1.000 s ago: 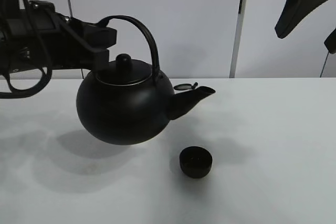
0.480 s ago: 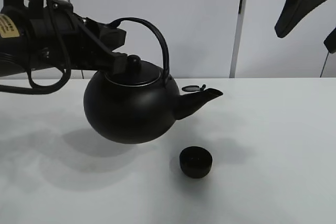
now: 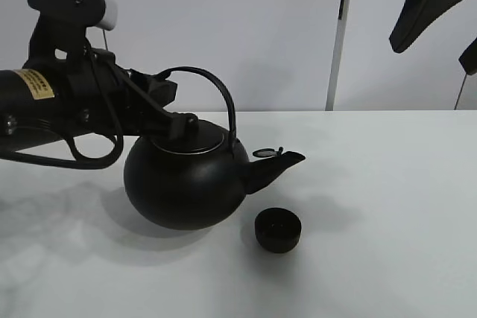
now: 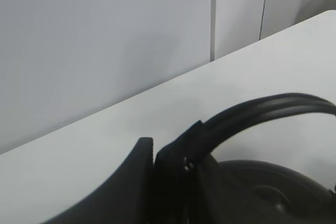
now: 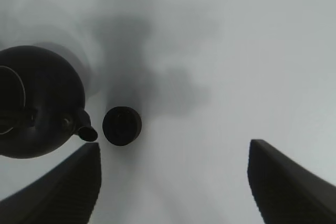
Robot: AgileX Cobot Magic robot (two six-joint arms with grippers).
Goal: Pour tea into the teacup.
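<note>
The left gripper (image 3: 159, 88) is clamped on the black kettle's (image 3: 186, 184) arched handle, the teacup (image 3: 278, 229) stands on the white table (image 3: 387, 184) just beside the spout (upright, untouched), and the right gripper (image 5: 176, 178) hangs high, jaws apart and empty.

White table (image 3: 387, 206) lies under the jaws of the right gripper (image 5: 174, 148); pale wall panels (image 3: 246, 27) beyond them, dark vertical seam (image 3: 339, 50) between two panels.

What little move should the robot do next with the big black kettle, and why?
Probably tip the kettle forward so its spout dips over the teacup. The left gripper is shut on the handle, and the spout points toward the cup from just beside it.
</note>
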